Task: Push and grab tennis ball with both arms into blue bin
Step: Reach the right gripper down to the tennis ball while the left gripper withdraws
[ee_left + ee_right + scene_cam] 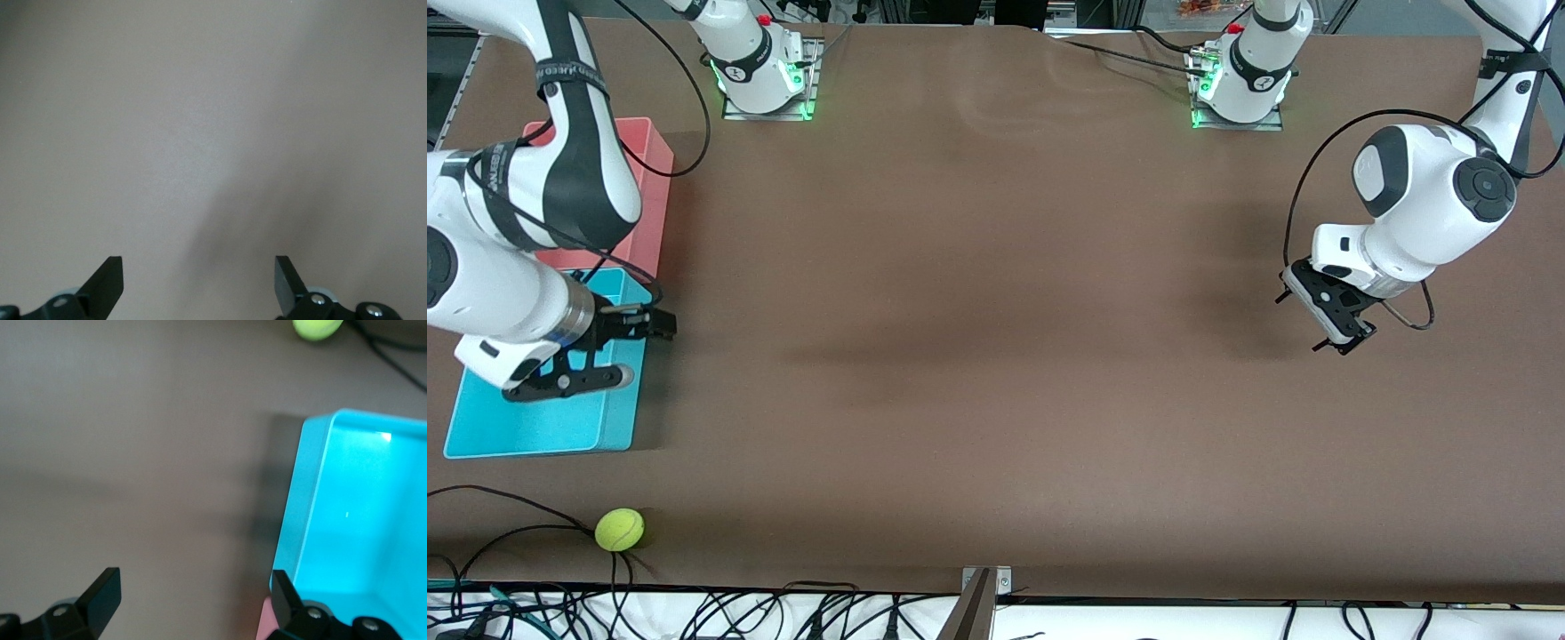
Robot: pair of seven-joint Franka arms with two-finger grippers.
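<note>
Progress: nothing done as far as the scene shows; the push, the grab and the drop into the bin are all left
Tennis ball [620,529]: one, on the table [996,356], near the edge closest to the front camera, at the right arm's end, nearer to the camera than the blue bin and apart from it
Blue bin [543,418]: one, empty where visible
Pink bin [649,178]: one, touching the blue bin's farther end
Right gripper [618,351]: over the blue bin's rim, fingers apart, holding nothing
Left gripper [1334,333]: over bare table at the left arm's end, fingers apart, empty, waiting
Arms: two
</note>
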